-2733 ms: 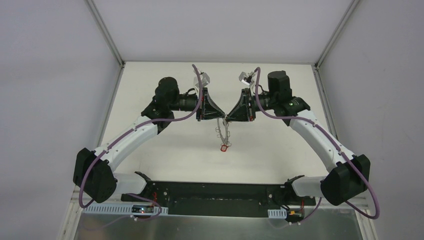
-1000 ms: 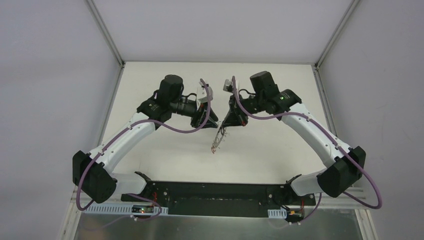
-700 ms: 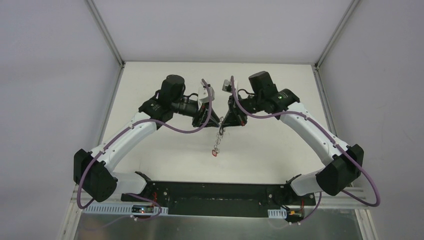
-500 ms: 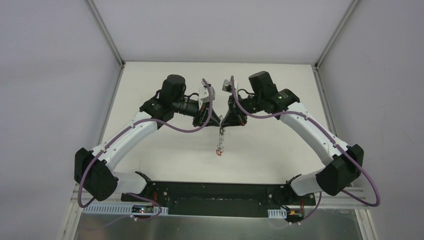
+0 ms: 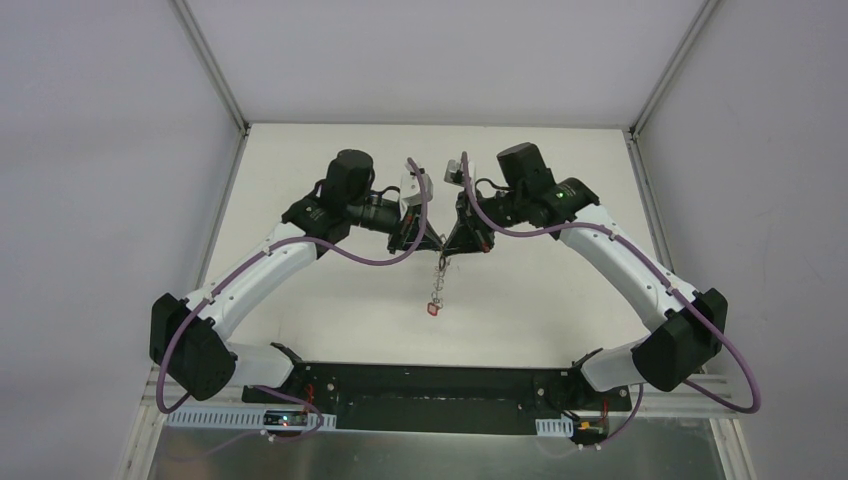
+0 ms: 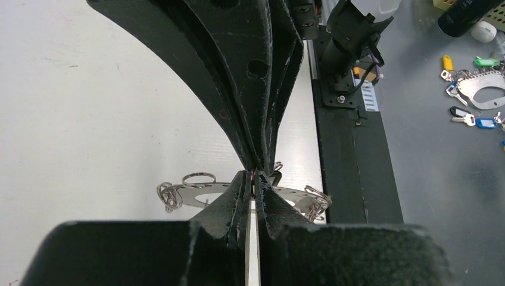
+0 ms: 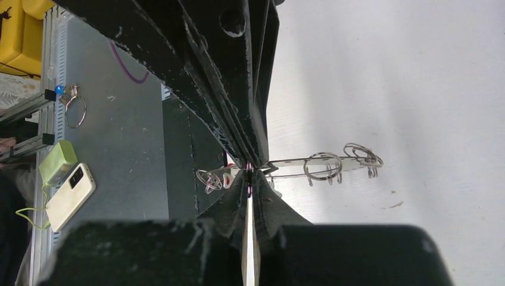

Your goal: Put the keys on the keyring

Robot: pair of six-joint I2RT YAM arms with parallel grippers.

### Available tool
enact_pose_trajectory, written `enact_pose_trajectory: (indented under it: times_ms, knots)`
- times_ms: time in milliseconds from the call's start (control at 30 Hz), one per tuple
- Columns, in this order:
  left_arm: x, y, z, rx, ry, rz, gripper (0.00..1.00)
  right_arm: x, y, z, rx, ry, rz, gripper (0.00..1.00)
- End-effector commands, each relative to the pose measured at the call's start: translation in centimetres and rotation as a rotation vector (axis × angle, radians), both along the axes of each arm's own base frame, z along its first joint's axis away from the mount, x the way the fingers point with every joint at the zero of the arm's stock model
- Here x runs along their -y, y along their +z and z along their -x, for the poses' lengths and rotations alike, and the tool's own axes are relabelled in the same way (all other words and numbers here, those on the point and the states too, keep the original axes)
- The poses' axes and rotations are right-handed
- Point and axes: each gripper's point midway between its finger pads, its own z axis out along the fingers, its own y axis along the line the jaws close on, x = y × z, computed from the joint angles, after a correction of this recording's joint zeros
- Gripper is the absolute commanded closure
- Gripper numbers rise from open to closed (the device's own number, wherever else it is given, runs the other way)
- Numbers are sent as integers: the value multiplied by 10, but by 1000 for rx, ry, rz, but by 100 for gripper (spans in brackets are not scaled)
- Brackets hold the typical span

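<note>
The left gripper [image 5: 427,241] and the right gripper [image 5: 452,241] meet tip to tip above the white table [image 5: 560,300]. The keyring [image 5: 440,272] hangs edge-on directly below the spot where they meet. The right gripper's fingers [image 7: 271,208] are pinched on the rim of the flat grey plate, with only a thin slit between them. From that wrist's view the plate runs out to one side of the fingertips, carrying several wire loops [image 7: 324,167], and a shorter stretch shows on the other side. The left gripper's fingers [image 6: 229,205] are drawn in just as tightly and appear clamped on the same rim, right against the opposite gripper's tips. Seen from the left wrist, the plate spreads to both sides of the pinch, with loops bunched at each end. A red-headed key [image 5: 433,310] dangles at the lowest end of the keyring, the part farthest from both grippers. Whether it touches the table cannot be told from above.
</note>
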Motion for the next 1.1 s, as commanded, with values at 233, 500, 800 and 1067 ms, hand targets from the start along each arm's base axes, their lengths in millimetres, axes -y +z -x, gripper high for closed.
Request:
enact_pose_trajectory:
  times_ms: [233,500,800,1067]
  knots:
    - [4,6,12,21,-51,9,100,-4,17,-2,60,6,-58,100]
    - [1,11,10,12,-8,14,100,2,13,-6,63,-21,-66,84]
    - [-3,16,12,21,13,19,100,16,14,-5,60,-41,-128,70]
    - [-1,18,13,-2,14,36,100,12,16,3,15,15,-166,68]
